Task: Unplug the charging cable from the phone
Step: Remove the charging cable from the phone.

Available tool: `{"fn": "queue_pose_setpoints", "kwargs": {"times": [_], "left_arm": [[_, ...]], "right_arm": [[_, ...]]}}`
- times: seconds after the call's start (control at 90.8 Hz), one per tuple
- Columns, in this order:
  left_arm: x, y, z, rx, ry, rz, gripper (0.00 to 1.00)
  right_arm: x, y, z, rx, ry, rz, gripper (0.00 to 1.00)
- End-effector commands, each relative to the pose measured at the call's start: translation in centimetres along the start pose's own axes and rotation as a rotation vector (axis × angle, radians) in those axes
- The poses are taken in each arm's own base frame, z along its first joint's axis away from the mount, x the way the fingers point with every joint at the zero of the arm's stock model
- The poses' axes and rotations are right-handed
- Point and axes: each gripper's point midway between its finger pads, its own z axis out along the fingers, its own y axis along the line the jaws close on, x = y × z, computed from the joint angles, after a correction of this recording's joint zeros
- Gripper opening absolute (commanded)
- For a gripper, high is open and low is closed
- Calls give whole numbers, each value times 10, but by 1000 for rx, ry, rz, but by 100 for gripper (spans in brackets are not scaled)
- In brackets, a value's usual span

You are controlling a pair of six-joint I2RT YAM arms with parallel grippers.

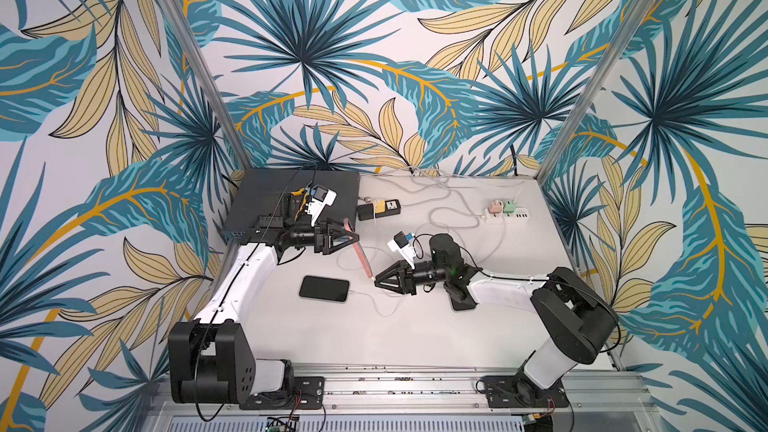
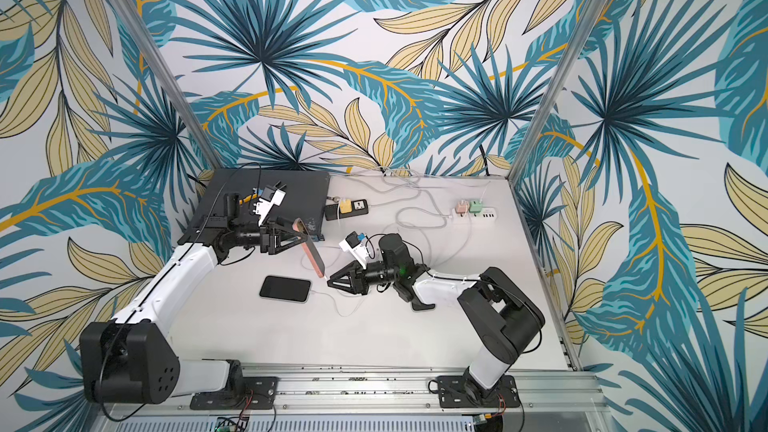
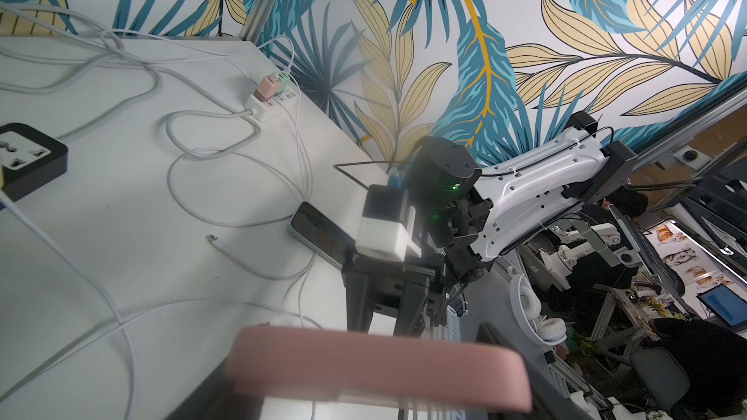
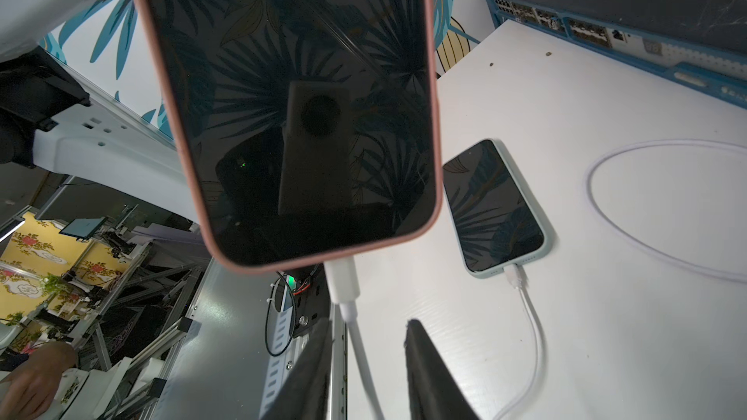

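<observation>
A: Top views?
B: Left end effector (image 1: 352, 238) clamps the phone (image 1: 361, 255), tilted above the desk (image 1: 415, 334).
A: Left wrist?
B: Phone's pink edge, blurred.
A: Right wrist?
B: Cable (image 4: 342, 281) plugged into phone; right end effector (image 4: 368, 329) straddles it, fingers apart.

No legible text anywhere

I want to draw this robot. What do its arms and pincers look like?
The left arm and right arm are white shells joined by chunky black joints, with thin black cables running along them. A small green light glows on the right wrist. The left gripper and right gripper are black triangle-shaped frames, each topped by a white-and-black camera box.
</observation>
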Motion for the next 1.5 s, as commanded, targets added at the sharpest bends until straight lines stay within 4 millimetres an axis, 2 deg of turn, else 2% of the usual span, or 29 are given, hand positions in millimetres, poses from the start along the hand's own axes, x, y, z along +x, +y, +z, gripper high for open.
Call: {"fn": "queue_pose_setpoints", "kwargs": {"times": [0.0,0.595,1.058,1.157,1.487], "left_arm": [[-7,-10,-4,16,-18,47,31],[-8,-8,-5,10,-23,42,31],[-14,-7,-11,10,-43,41,31],[-15,-6,-13,9,-47,36,31],[-14,-6,-12,11,-47,34,31]], "right_arm": [[13,1,3,-30,26,14,29],[16,4,4,-46,39,-2,8],[28,-4,6,-32,66,29,7],[27,-13,4,14,53,40,8],[26,-88,-7,428,34,167,11]]}}
